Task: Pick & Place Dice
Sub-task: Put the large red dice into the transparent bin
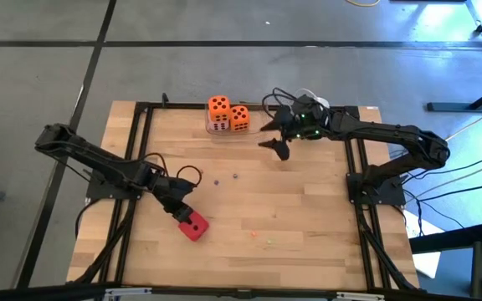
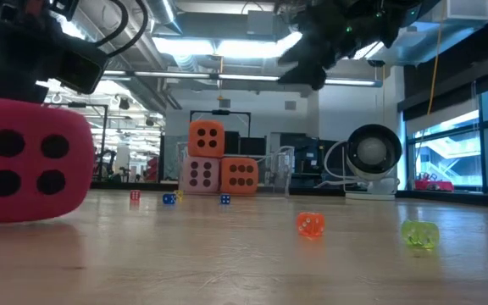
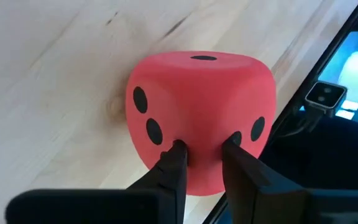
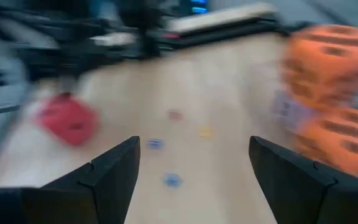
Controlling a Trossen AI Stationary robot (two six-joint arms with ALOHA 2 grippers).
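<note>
A: Left gripper (image 3: 201,155) status?

B: Fingers nearly together, pinching one lower edge of the red die (image 3: 201,118). That die sits on the worktop (image 1: 308,217) toward the near left part, with the left gripper (image 1: 181,209) against its far-left side in the high view.

A: And the other dice?

B: At the far edge, roughly centre. Pale pink die (image 2: 200,174) on the worktop, one orange die (image 2: 206,138) stacked on it, the second orange die (image 2: 240,175) on the worktop touching the pink one's side. In the high view the stack (image 1: 218,109) and its neighbour (image 1: 239,118) show side by side.

A: Right gripper?

B: Right gripper (image 1: 276,138) is in the air just right of the stack, fingers spread wide, holding nothing. Its own view (image 4: 194,168) shows tiny dice on the worktop between the fingers.

A: Anything else on the worktop?

B: Tiny dice scattered mid-worktop: an orange die (image 2: 310,224), a yellow-green die (image 2: 419,234), small blue ones (image 2: 224,200).
</note>
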